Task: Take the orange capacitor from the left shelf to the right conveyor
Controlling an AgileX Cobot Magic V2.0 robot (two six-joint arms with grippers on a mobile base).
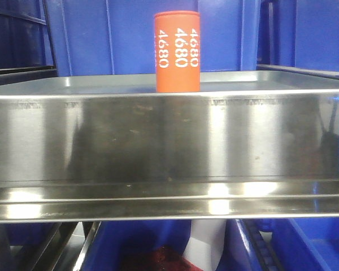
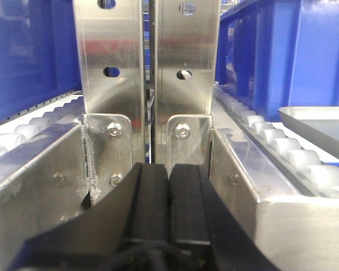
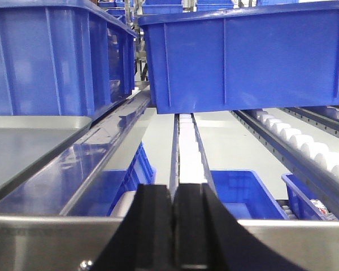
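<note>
Look at the orange can (image 1: 177, 53) — standing straight up on the shiny shelf (image 1: 101, 135), just behind the tall front lip, a bit right of the middle. Stands with its long side up and down, so probably best pinched from the sides. See the left gripper (image 2: 169, 175) pressed tight together, holding nothing. Same with the right gripper (image 3: 172, 195) — pressed together, empty. No can in either wrist view, only blue bins (image 3: 243, 62) and rollers (image 2: 282, 148). Can't tell which arm is nearer.
</note>
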